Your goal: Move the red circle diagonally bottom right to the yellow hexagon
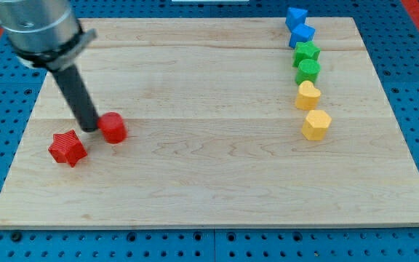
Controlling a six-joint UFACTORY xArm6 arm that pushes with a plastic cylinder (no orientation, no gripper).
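The red circle [113, 128] lies on the wooden board at the view's left. My tip [89, 129] rests against its left side, touching it. A red star [68, 148] lies just below and left of my tip. The yellow hexagon [316, 124] sits at the view's right, far from the red circle, at the bottom of a column of blocks.
Above the hexagon stand a yellow heart-like block [307, 95], a green round block [308, 70], a green star [306, 51], and two blue blocks [302, 33] [294, 17]. The wooden board [209, 182] lies on a blue pegboard.
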